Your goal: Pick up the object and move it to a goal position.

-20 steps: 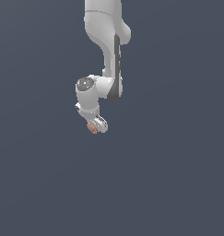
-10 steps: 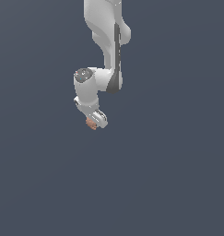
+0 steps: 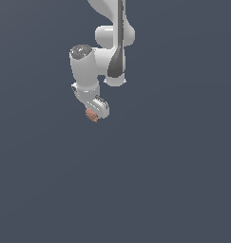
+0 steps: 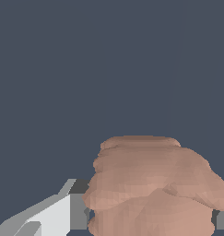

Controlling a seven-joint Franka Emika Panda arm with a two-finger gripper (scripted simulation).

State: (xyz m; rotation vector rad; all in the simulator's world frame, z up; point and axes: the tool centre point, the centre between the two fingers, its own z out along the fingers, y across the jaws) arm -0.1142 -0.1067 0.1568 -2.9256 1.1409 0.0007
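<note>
All around me was a flat slate-grey backdrop (image 3: 183, 180), with no edge, seam or shadow to tell floor from wall in either view.

Closest to my wrist camera, the object (image 4: 152, 189) filled much of the picture: a lumpy, reddish-brown blob with folded ridges. A white and grey finger (image 4: 62, 212) pressed against one flank, and a sliver of grey showed at the opposite flank, so I read the jaws as pinched on the object.

In the exterior view, the gripper (image 3: 94, 113) hung below the wrist, tilted, with the object (image 3: 92, 114) showing as a small orange-brown nub at its tip, towards the exterior view's left. It was held aloft, touching nothing but the fingers.

Farther up, the white arm (image 3: 112, 52) rose from the wrist through a rounded joint with a dark band and ran out of the top of the exterior view.
</note>
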